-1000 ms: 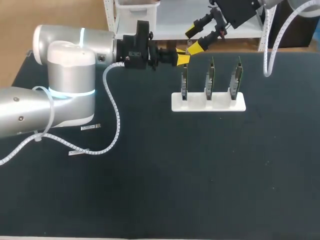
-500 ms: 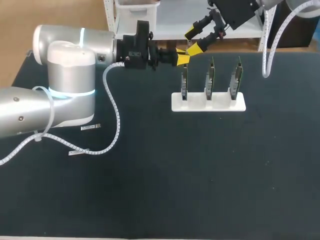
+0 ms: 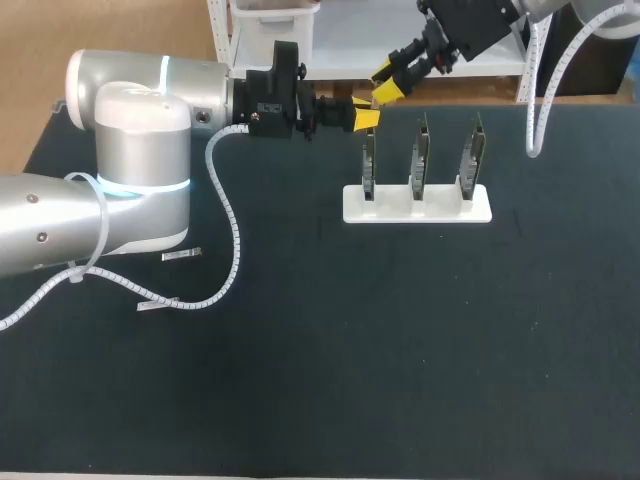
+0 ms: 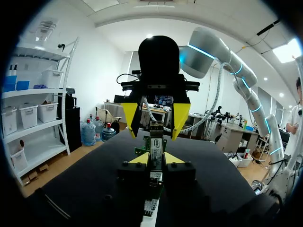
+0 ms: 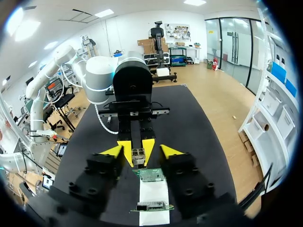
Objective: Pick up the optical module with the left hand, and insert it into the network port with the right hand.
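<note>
While our left arm (image 3: 130,150) has kept its place over the last second, stretched across the far side of the counter (image 3: 400,330), our right tool (image 3: 388,80) has shifted. A second ago its two yellow tips stood well apart, one above the other, in the head view. Now they sit closer together, just beyond the left tool (image 3: 365,118).

The left tool is closed on the optical module (image 4: 155,144), a narrow piece held in the air between its yellow tips and pointing toward the right tool. In the wrist views the right tool's fingers are about half open and closing. One is on each side of the module's far end and of the left tool's tips, with a gap on both sides, so it holds nothing.

Two small silver pieces (image 3: 181,255) (image 3: 155,303) lie on the counter near the left arm's cable. Further right, a white holder (image 3: 440,208) carries three green boards upright in a row: left (image 3: 368,160), middle (image 3: 421,155) and right (image 3: 470,158). The held module hangs just above the left board.
</note>
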`<state>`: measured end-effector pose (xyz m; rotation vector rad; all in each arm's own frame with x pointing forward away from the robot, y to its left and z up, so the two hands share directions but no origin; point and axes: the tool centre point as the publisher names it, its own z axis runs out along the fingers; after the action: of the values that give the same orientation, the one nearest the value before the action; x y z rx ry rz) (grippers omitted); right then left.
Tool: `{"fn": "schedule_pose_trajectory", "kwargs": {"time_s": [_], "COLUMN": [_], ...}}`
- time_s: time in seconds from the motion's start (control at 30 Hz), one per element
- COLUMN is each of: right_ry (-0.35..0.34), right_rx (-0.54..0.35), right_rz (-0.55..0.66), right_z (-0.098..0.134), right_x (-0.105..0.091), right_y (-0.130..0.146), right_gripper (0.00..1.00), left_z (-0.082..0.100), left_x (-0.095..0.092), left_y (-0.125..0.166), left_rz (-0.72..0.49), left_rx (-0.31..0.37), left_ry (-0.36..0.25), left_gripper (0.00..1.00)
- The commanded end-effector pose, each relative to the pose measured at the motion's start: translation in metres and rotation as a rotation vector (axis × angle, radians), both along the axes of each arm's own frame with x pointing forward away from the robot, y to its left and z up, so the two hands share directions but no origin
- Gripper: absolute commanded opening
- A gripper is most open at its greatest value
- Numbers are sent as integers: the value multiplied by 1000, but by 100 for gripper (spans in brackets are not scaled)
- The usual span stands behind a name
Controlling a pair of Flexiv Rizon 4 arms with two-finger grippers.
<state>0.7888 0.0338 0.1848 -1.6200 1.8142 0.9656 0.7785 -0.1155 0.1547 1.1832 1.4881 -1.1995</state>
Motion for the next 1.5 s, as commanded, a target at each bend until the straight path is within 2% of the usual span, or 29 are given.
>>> {"fn": "schedule_pose_trajectory", "kwargs": {"time_s": [0.03, 0.43, 0.47, 0.5, 0.53, 0.93, 1.23, 1.5], "right_ry": [-8, -10, -11, -11, -12, -16, -15, -22], "right_rx": [-4, -1, 0, 0, 0, -3, -7, -9], "right_rz": [-17, -43, -43, -43, -43, -44, -37, -33], "right_z": [0, -1, -1, -1, -1, 0, 0, 2], "right_x": [-6, -8, -8, -8, -8, -8, -8, -7], "right_y": [-2, -3, -3, -3, -3, -5, -4, -3], "right_gripper": [0, 0, 0, 0, 0, 0, 0, 0], "left_z": [0, 0, 0, 0, 0, 0, -3, -9], "left_x": [-2, -2, -2, -2, -2, -2, -9, -9], "left_y": [0, 0, 0, 0, 0, 1, 13, 19], "left_rz": [6, 6, 6, 6, 6, 5, -4, -22], "left_rx": [-1, -1, -1, -1, -1, -1, 70, 170], "left_ry": [-2, -2, -2, -2, -2, -3, 8, -18], "left_gripper": [0, 0, 11, 71, 100, 100, 100, 100]}}
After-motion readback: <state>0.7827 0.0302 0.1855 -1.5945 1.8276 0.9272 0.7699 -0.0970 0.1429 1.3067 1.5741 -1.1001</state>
